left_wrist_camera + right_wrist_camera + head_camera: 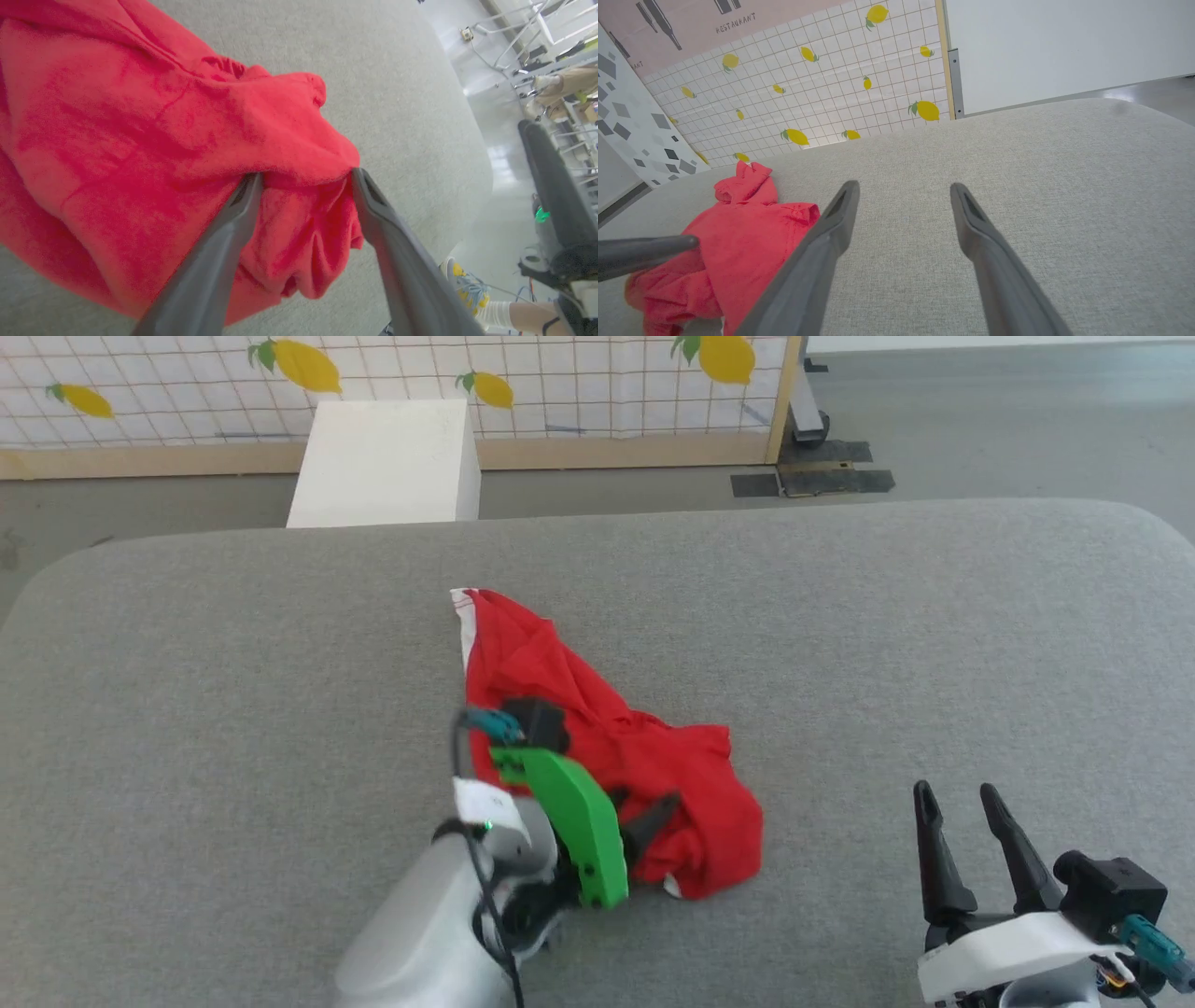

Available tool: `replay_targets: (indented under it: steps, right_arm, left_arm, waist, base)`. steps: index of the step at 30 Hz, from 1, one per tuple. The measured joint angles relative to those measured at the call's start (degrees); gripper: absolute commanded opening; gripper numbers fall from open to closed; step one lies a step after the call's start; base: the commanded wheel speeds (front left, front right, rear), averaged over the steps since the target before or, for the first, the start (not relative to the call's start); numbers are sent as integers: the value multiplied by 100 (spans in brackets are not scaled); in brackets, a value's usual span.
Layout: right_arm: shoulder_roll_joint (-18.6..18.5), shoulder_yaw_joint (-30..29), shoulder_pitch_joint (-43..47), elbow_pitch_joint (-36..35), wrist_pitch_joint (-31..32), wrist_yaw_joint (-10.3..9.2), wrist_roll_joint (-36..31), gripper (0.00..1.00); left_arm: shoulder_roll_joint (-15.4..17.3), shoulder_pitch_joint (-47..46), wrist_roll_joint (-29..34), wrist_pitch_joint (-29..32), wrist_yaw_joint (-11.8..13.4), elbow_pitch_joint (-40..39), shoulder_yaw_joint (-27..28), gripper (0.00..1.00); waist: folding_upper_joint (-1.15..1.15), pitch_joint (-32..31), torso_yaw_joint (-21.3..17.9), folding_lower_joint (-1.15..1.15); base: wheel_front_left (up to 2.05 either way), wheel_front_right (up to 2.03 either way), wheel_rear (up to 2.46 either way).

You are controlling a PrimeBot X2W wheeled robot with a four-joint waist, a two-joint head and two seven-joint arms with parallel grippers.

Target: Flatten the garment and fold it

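Head view, near to far. R gripper (957,791): fingers spread wide, empty, low over grey pad (887,616), well apart from garment (579,681). L gripper (306,175): fingers also spread wide, astride a fold at the heap's near end; fabric bulges btwn the tips, not pinched. Garment: crumpled mid-pad, white band (462,616) at far corner. Handling, est.: light, thin, limp; bunches and drags. Grip at band edge or corners, one per gripper, then pull apart.
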Motion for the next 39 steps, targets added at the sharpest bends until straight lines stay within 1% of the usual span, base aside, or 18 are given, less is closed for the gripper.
replay_targets:
  steps: [4,6,8,9,11,12,14,17,18,21,24,27,31,35,37,39]
  right_arm:
    - [3,23,25,16,-3,0,1,100]
    - [1,52,25,27,-10,0,29,100]
    - [3,78,27,36,-14,0,43,100]
    - [4,93,27,40,-14,0,44,100]
    - [3,109,29,56,-15,0,79,100]
    - [3,119,29,60,-14,0,96,100]
    - [3,126,31,90,-2,0,109,100]
    - [3,148,38,169,135,0,151,100]
    - [3,156,38,191,189,0,153,100]
    - [3,221,35,254,430,0,160,100]
    - [9,220,-88,448,968,0,198,100]
    - [0,169,-512,572,1616,-1,163,100]
    - [1,283,-1479,757,2837,-1,-210,100]
    - [7,474,-2325,1172,4098,0,-546,100]
    - [-49,570,-2525,1386,4480,0,-769,100]
    - [-103,620,-2632,1561,4635,0,-829,100]
  left_arm:
    - [54,-27,-321,-211,190,-672,532,100]
    - [137,-30,-349,-487,299,-981,837,100]
    - [334,-7,-254,-982,425,-1274,1156,100]
    - [450,3,-143,-1247,455,-1360,1255,100]
    - [760,103,292,-1915,468,-1518,1421,100]
    - [838,218,468,-2293,553,-1552,1532,100]
    - [985,481,815,-2846,641,-1572,1583,100]
    - [1047,937,1285,-3612,792,-1571,1566,100]
    - [1090,1077,1474,-3764,831,-1559,1527,100]
    - [1093,1405,1720,-3986,979,-1563,1519,100]
    - [1005,1670,1863,-4039,1046,-1601,1522,100]
    - [895,1825,1883,-4052,1084,-1662,1534,100]
    - [755,1860,1885,-4060,1083,-1780,1575,100]
    - [598,1844,1897,-4065,1029,-1801,1575,100]
    - [535,1814,1898,-4065,1005,-1819,1580,100]
    - [482,1777,1901,-4066,966,-1850,1596,100]
  waist:
    - [0,-69,165,0]
    - [0,-107,248,0]
    - [0,-157,336,0]
    - [0,-174,369,0]
    - [0,-215,448,0]
    - [0,-233,484,0]
    - [0,-255,542,0]
    - [0,-274,614,0]
    - [0,-268,632,0]
    - [0,-226,651,0]
    - [0,-160,644,0]
    - [0,-91,644,0]
    - [0,30,652,0]
    - [0,160,741,0]
    - [0,210,829,0]
    - [0,276,938,0]
  base:
    - [0,0,0]
    - [0,0,0]
    - [0,0,0]
    - [0,0,0]
    - [0,0,0]
    - [0,0,0]
    - [0,0,0]
    - [0,0,0]
    - [0,0,0]
    - [0,0,0]
    - [0,0,0]
    - [0,0,0]
    - [0,0,0]
    - [0,0,0]
    - [0,0,0]
    - [0,0,0]
